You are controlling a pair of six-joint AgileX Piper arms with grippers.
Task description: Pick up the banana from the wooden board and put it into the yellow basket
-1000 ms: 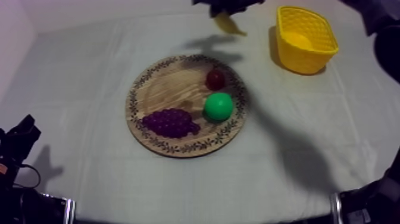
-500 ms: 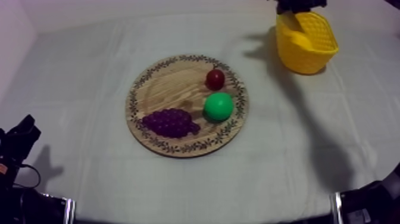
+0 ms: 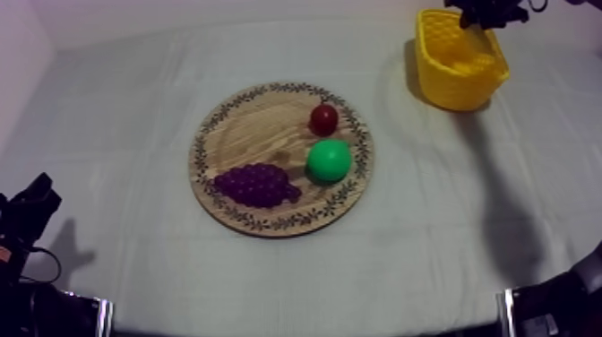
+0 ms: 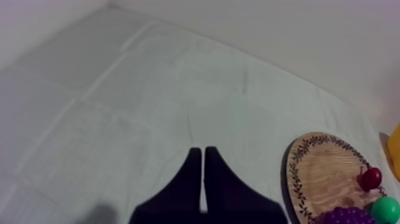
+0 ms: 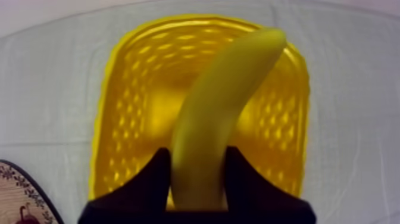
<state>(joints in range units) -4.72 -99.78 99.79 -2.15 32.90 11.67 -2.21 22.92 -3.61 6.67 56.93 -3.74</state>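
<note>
The banana hangs over the open yellow basket, and my right gripper is shut on its lower end. Seen from the top, the right gripper is above the far edge of the basket at the table's back right. The round wooden board lies mid-table with a small red fruit, a round green fruit and purple grapes on it. My left gripper is shut on nothing over bare cloth, left of the board.
The left arm rests low at the table's left edge. Grey-white cloth lies open all round the board and between the board and the basket. A strip of the board's rim shows beside the basket.
My right gripper carried the banana from behind the board rightward to above the basket. The left arm and the fruit on the board stayed still.
</note>
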